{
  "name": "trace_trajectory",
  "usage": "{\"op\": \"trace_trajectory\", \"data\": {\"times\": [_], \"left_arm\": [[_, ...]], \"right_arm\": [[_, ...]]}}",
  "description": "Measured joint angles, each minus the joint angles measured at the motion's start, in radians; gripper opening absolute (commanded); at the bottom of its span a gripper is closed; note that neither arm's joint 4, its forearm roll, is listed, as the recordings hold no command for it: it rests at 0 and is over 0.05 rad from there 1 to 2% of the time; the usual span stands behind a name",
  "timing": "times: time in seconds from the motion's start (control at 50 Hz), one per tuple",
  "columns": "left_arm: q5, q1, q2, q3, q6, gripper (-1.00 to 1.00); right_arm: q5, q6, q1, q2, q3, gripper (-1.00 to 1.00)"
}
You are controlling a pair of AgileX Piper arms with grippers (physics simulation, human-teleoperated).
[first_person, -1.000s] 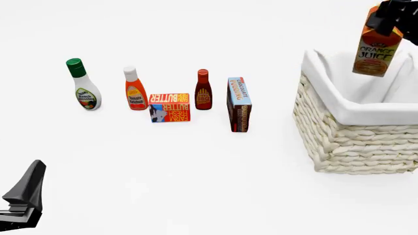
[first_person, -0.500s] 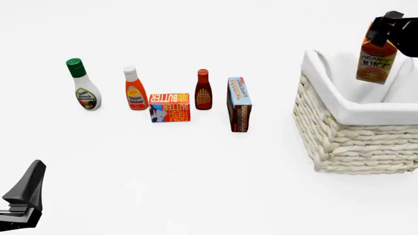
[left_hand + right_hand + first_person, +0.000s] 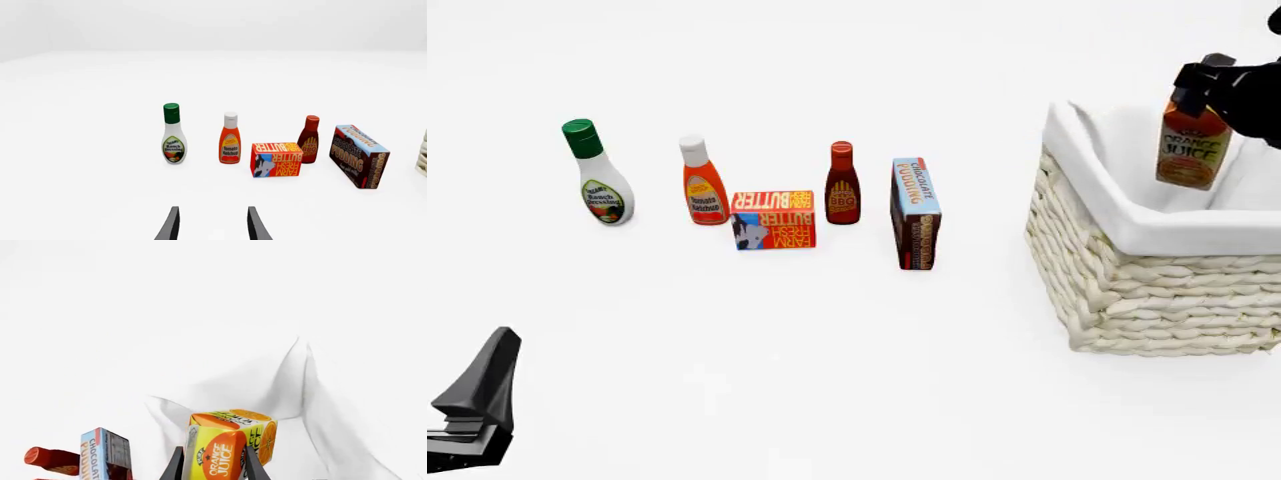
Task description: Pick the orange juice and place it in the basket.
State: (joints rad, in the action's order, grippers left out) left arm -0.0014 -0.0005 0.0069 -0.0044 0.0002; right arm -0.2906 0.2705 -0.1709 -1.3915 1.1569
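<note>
Orange juice (image 3: 1192, 150) has come lower vs a sec ago and now hangs partly inside the basket (image 3: 1148, 290), over the white cloth, near the far right side. Right end effector (image 3: 1208, 85) is clamped on the carton's top; wrist view shows a finger on each side. Left end effector (image 3: 210, 225) sits near left, fingers apart, holding nothing. Best way, I think: go down slow, keep it upright w/ no tilt, let go only when the bottom is close to the cloth.
</note>
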Motion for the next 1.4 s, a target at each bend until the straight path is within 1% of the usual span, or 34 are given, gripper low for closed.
{"op": "trace_trajectory", "data": {"times": [0.2,0.56,1.14,1.26,1.28,1.4], "left_arm": [[0.000,0.000,0.000,0.000,0.000,1.00],[-0.001,0.000,0.001,0.000,0.000,1.00],[-0.007,0.000,0.007,0.000,0.000,1.00],[-0.006,0.000,0.006,0.000,0.000,1.00],[-0.005,0.000,0.006,0.000,0.000,1.00],[-0.003,0.000,0.003,0.000,0.000,1.00]], "right_arm": [[0.012,-0.002,-0.021,-0.027,-0.008,-1.00],[0.033,-0.006,-0.029,-0.080,-0.018,-1.00],[0.048,-0.039,-0.054,-0.180,-0.019,-1.00],[0.049,-0.039,-0.064,-0.187,-0.017,-1.00],[0.049,-0.038,-0.065,-0.187,-0.016,1.00],[0.048,-0.029,-0.074,-0.182,-0.012,1.00]]}}
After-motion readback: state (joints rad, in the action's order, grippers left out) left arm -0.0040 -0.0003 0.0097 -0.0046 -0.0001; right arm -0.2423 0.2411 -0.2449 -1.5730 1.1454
